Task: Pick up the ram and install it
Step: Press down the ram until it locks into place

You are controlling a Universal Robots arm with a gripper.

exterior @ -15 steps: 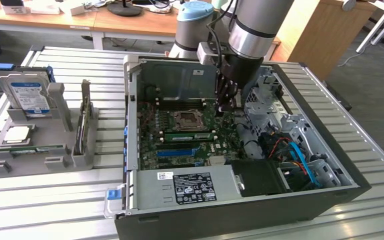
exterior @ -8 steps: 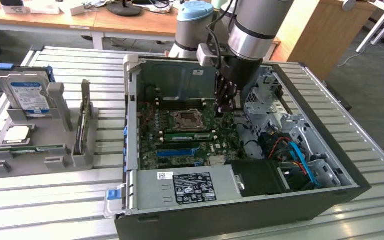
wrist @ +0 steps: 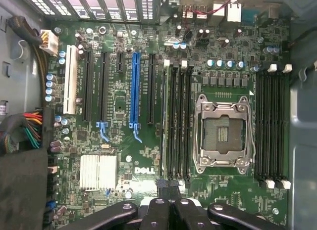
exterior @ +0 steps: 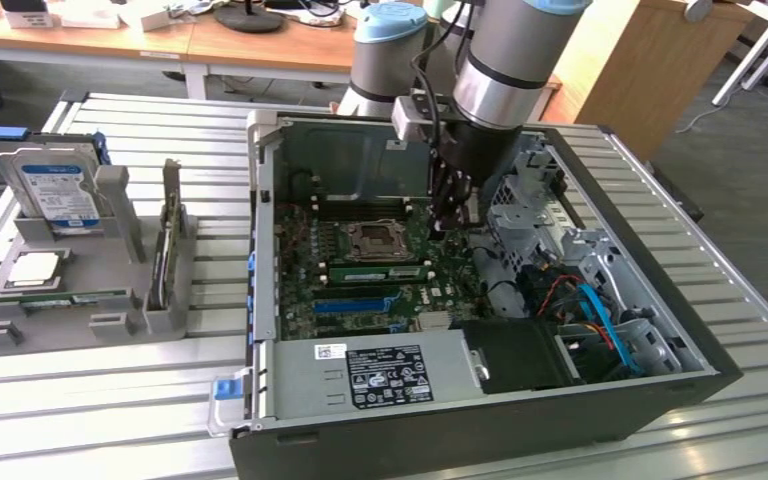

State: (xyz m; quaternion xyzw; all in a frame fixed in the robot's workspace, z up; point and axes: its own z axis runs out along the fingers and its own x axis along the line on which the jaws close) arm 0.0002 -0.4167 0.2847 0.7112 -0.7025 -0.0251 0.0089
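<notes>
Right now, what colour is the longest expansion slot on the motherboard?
Blue, clearest in the wrist view: expansion slot.

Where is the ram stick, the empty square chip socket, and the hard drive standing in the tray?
ram (exterior: 381,271), exterior view, middle of its green top edge.
processor socket (wrist: 223,134), wrist view, centre of the empty socket.
hard drive (exterior: 53,188), exterior view, its white label.

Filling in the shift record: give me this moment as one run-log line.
end effector: shut, inside open computer case | above motherboard memory slots | ram in a slot | CPU socket empty

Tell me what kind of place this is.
Probably a robotics lab or test bench: an open computer case on a slatted metal table, a parts holder beside it, wooden desks behind.
</notes>
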